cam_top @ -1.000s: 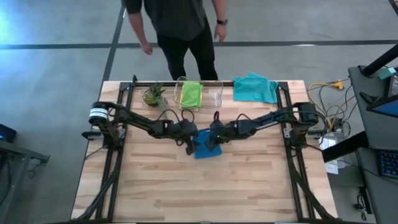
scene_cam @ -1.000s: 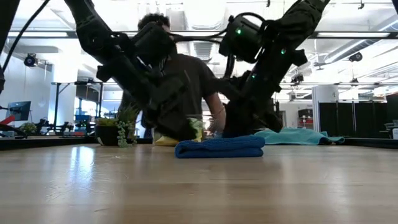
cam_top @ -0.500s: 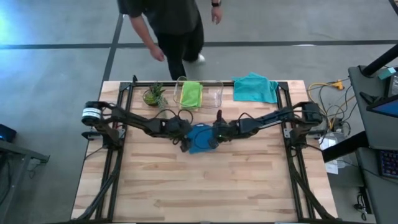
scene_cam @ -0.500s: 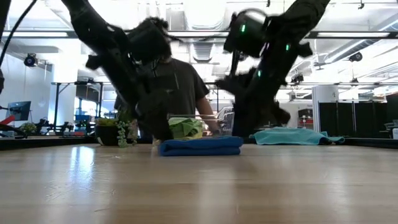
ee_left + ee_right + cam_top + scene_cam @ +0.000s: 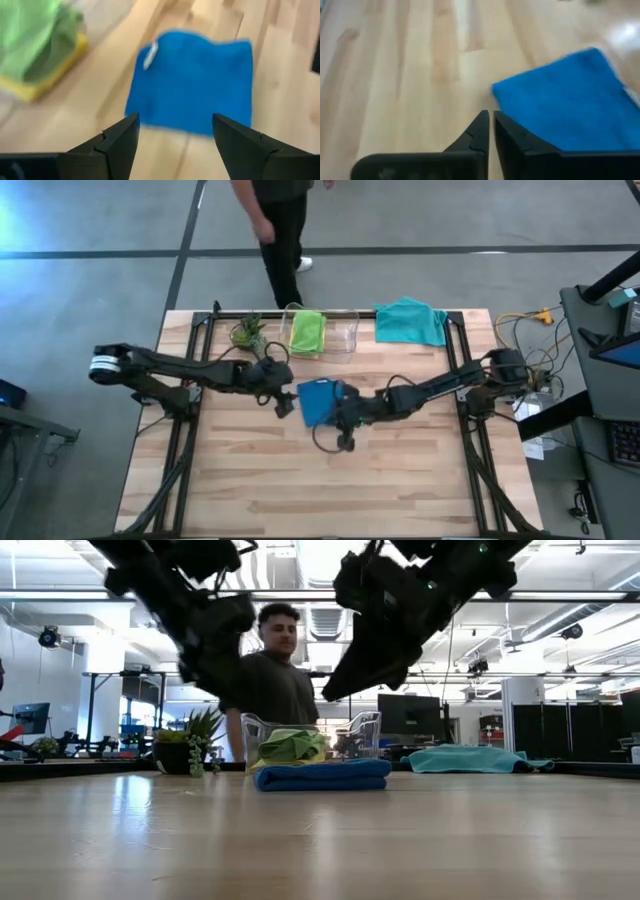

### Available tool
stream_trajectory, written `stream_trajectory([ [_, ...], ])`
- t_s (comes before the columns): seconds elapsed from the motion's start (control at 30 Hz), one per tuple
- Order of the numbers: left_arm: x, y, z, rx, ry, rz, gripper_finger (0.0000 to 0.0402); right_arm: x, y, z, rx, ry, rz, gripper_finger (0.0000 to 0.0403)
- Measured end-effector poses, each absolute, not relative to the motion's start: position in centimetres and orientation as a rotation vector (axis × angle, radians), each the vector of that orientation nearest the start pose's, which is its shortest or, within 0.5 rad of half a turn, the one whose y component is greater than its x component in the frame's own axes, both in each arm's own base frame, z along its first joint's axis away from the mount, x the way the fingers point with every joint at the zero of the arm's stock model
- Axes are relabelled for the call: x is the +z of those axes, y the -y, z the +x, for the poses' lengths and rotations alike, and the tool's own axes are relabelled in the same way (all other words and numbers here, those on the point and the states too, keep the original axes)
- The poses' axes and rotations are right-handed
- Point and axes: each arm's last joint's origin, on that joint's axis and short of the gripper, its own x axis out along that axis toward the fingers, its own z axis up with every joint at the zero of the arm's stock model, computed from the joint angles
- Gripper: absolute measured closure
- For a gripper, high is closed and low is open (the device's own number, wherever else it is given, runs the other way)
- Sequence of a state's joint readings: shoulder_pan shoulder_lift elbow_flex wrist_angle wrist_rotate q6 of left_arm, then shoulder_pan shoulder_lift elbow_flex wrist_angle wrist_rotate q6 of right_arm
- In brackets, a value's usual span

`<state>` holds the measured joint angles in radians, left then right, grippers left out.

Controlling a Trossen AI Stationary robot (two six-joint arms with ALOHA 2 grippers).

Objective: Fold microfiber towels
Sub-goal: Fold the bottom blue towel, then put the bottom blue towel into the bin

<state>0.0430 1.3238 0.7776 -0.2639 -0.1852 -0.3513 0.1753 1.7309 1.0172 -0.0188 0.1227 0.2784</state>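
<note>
- Folded dark blue towel (image 5: 318, 401) lies flat mid-table, free of both grippers.
- Left gripper (image 5: 173, 131) hovers just beside it, fingers spread wide, holding nothing.
- Right gripper (image 5: 491, 131) hovers near its other side, fingers closed, empty.
- Farther back: lime green towel (image 5: 306, 332) over a yellow towel (image 5: 42, 85) in a clear bin (image 5: 349, 334); teal towel (image 5: 410, 321) at the far edge.
</note>
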Motion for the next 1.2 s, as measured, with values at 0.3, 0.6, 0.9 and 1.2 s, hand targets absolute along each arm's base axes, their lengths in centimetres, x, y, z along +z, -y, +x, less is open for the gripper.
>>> stream_trajectory([
  [0.3, 21.4, 1.0, 22.6, 0.290, -0.781, -0.393, 0.0167, 17.4, -6.5, 38.3, 0.022, -0.801, -0.013, 0.0269],
  [0.6, 17.9, 3.0, 19.7, 0.272, -0.738, -0.577, 0.0167, 14.4, -6.8, 40.6, 0.053, -1.106, -0.185, 0.0193],
  [0.9, 16.2, 4.8, 18.2, 0.222, -0.722, -0.695, 0.0167, 15.1, -5.9, 41.9, -0.013, -1.093, -0.180, 0.0212],
  [1.2, 16.0, 5.5, 18.6, 0.198, -0.664, -0.699, 0.0167, 14.4, -5.1, 41.5, 0.036, -1.153, -0.130, 0.0214],
])
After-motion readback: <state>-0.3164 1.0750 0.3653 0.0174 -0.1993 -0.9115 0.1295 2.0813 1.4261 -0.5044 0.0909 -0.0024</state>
